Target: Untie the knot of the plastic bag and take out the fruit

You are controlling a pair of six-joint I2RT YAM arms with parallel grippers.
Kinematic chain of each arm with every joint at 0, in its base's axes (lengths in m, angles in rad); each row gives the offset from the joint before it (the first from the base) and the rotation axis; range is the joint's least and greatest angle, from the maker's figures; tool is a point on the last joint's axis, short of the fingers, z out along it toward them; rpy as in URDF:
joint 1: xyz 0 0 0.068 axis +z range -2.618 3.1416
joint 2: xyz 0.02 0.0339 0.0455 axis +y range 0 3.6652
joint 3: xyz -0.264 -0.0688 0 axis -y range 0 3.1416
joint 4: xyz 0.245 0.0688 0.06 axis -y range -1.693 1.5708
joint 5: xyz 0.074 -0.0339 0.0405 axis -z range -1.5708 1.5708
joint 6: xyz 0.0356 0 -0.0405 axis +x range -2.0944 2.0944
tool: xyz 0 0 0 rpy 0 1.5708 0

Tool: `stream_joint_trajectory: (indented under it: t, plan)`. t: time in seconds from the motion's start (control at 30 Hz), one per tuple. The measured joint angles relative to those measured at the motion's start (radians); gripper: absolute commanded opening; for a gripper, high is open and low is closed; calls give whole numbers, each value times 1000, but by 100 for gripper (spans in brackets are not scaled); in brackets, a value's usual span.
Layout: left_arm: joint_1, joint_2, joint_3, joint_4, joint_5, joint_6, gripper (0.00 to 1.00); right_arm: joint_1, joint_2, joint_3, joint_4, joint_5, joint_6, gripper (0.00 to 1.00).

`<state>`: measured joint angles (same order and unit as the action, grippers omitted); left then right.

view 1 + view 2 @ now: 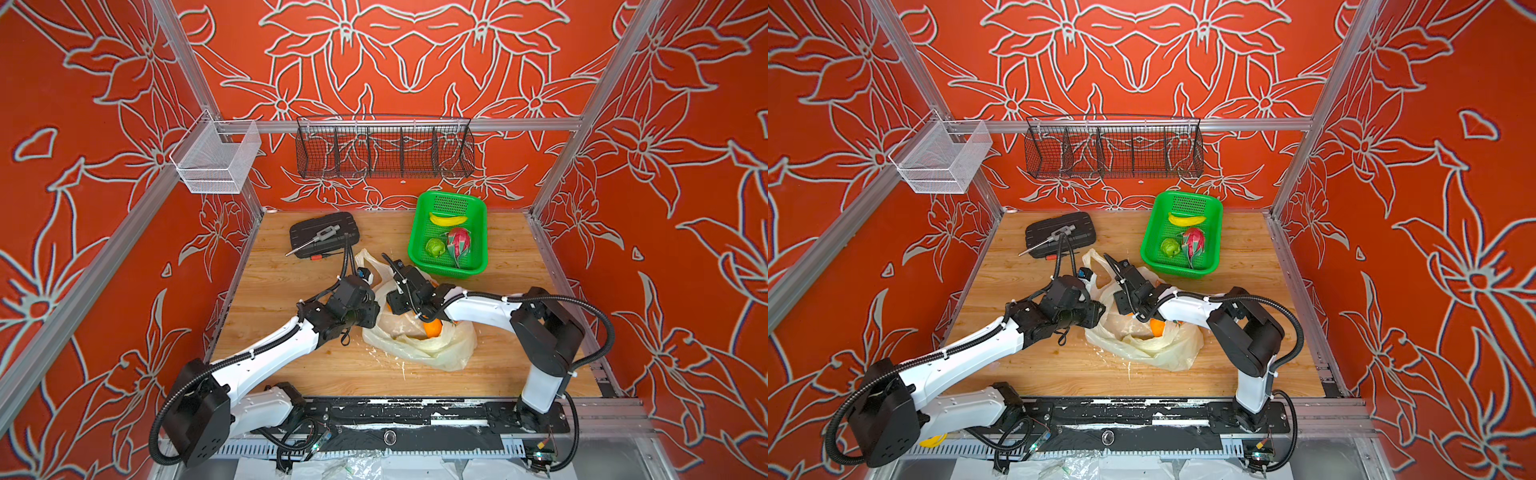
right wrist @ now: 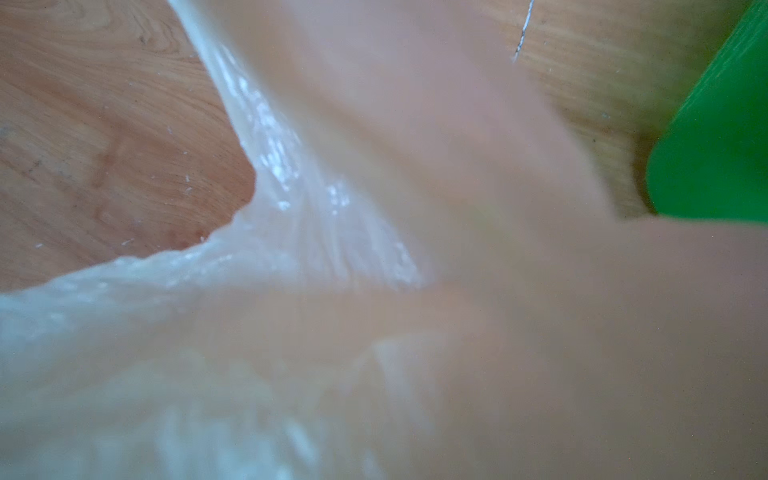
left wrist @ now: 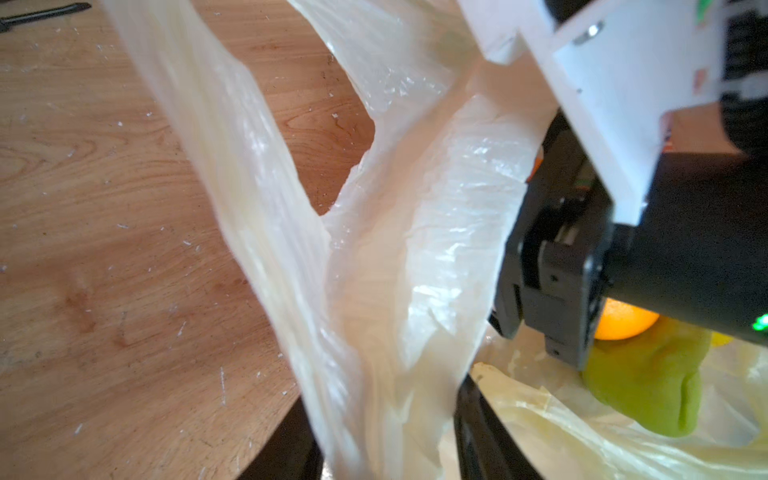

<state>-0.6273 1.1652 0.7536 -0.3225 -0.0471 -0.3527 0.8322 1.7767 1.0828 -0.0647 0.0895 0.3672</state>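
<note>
A: Pincers first, quick.
B: Left pincer (image 3: 382,451) stands part-open, with handle film hanging through the gap. Right pincer (image 1: 392,263) is at the bag's far edge, beside a handle loop. Its wrist lens is smothered in film, so I cannot tell whether it's wide or narrow.
A: Task things?
B: Plastic bag (image 1: 419,349) lies slumped mid-table between the arms, mouth gaping. No knot lump shows and the handles look free, so I judge it undone. An orange (image 1: 432,328) and a green fruit (image 3: 648,386) sit inside.
A: Handling?
B: The film looks thin, limp, slick and easy to tear. I'd take it by a handle strip or the mouth rim, never the belly. The fruit looks firm, round and prone to rolling, so close across its widest part.
A: Around it?
B: Green basket (image 1: 444,272) is just beyond the bag, holding a banana (image 1: 448,219), a dragon fruit (image 1: 459,243) and a second green fruit (image 1: 435,247). The wooden table (image 1: 282,291) is flecked with white scraps. A black tool case (image 1: 324,235) sits far left. On the rail hang a wire rack (image 1: 384,149) and a mesh bin (image 1: 216,162). The walls are red and floral.
</note>
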Motion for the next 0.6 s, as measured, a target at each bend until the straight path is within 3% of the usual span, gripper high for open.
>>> stream_joint_trajectory:
  t: [0.6]
  plan:
    - [0,-45,82,-85,14,16,62,1,-222,-143,-32,-122,30,60]
